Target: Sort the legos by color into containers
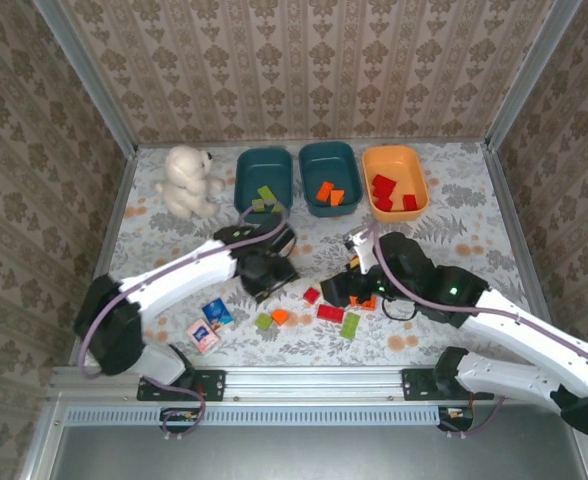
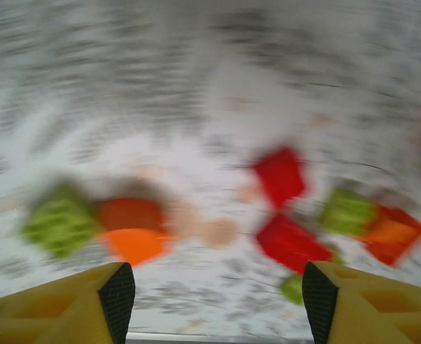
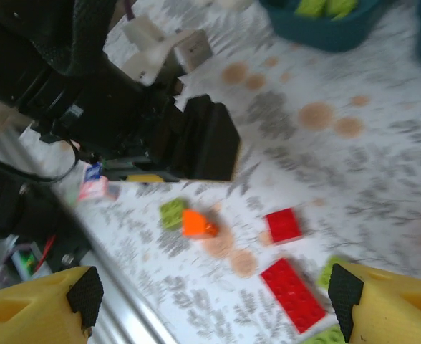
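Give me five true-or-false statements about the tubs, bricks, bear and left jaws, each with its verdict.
1. The orange tub holds red bricks. True.
2. The left teal tub holds orange bricks. False: that tub holds green bricks.
3. Every brick is already in a tub. False: several, such as a loose red brick, lie on the table.
4. The white bear sits left of the tubs. True.
5. The left arm's jaws are shut on a brick. False: they stand wide apart with nothing between.

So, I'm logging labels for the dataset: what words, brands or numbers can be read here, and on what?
No text is readable.
On the blue carton: some print, too small to read.
On the pink carton: some print, too small to read.
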### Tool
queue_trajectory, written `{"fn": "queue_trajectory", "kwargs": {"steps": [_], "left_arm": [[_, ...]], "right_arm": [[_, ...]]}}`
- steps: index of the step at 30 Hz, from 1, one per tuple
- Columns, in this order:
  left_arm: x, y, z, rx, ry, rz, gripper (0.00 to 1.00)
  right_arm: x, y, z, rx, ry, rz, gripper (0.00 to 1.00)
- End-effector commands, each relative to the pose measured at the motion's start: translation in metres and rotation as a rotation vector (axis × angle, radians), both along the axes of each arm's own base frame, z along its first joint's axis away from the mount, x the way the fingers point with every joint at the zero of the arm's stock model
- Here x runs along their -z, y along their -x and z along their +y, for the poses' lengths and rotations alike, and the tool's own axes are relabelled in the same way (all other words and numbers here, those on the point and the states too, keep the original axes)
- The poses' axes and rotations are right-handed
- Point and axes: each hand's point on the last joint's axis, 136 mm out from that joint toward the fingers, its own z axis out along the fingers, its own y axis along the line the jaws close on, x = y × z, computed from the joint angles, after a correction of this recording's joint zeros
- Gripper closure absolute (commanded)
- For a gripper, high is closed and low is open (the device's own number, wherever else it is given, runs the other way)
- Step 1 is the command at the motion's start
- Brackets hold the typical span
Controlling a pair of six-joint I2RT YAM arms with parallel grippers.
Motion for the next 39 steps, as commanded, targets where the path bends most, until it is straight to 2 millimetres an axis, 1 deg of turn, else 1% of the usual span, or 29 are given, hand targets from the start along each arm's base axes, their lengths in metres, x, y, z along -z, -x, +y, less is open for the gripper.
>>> {"fn": "queue_trajectory", "kwargs": {"steps": [1,2,3,5,6,8,11,14,16,18,20,25,29,32,34,36,39], "left_arm": [[0.007,0.028,-0.036,0.43,-0.085,0.001,0.35],[0.011,0.039,-0.044,0.479,-0.103,0.017,0.35],[0.016,0.048,-0.05,0.504,-0.1,0.036,0.35],[0.024,0.064,-0.06,0.537,-0.106,0.058,0.35],[0.026,0.069,-0.064,0.555,-0.111,0.058,0.35],[0.033,0.074,-0.074,0.582,-0.123,0.063,0.34],[0.046,0.086,-0.091,0.614,-0.14,0.08,0.33],[0.058,0.099,-0.109,0.661,-0.159,0.075,0.32],[0.066,0.104,-0.116,0.661,-0.174,0.078,0.32],[0.073,0.105,-0.121,0.657,-0.183,0.073,0.33],[0.081,0.104,-0.122,0.648,-0.204,0.077,0.33],[0.088,0.097,-0.128,0.65,-0.237,0.058,0.35],[0.097,0.096,-0.13,0.666,-0.266,0.064,0.41],[0.102,0.096,-0.127,0.689,-0.313,0.058,0.44],[0.106,0.095,-0.121,0.697,-0.361,0.064,0.44],[0.107,0.094,-0.114,0.701,-0.405,0.061,0.47],[0.112,0.092,-0.111,0.711,-0.433,0.055,0.48]], "right_arm": [[-0.062,-0.018,-0.053,0.251,-0.052,-0.157,0.1],[-0.079,-0.019,-0.068,0.308,-0.073,-0.178,0.09],[-0.092,-0.019,-0.078,0.342,-0.086,-0.188,0.09],[-0.116,-0.017,-0.091,0.366,-0.092,-0.21,0.09],[-0.124,-0.016,-0.096,0.377,-0.092,-0.222,0.09],[-0.137,-0.013,-0.105,0.398,-0.095,-0.246,0.09],[-0.148,-0.01,-0.12,0.45,-0.123,-0.258,0.08],[-0.16,-0.004,-0.129,0.477,-0.165,-0.278,0.07],[-0.166,-0.001,-0.132,0.477,-0.18,-0.284,0.06],[-0.166,0.003,-0.134,0.474,-0.187,-0.274,0.06],[-0.163,0.007,-0.135,0.471,-0.199,-0.258,0.06],[-0.157,0.014,-0.137,0.468,-0.222,-0.233,0.06],[-0.157,0.015,-0.136,0.468,-0.238,-0.225,0.06],[-0.158,0.015,-0.135,0.467,-0.245,-0.222,0.07],[-0.157,0.015,-0.135,0.468,-0.245,-0.218,0.07],[-0.156,0.015,-0.135,0.469,-0.246,-0.214,0.07],[-0.152,0.014,-0.133,0.471,-0.248,-0.206,0.07]]}}
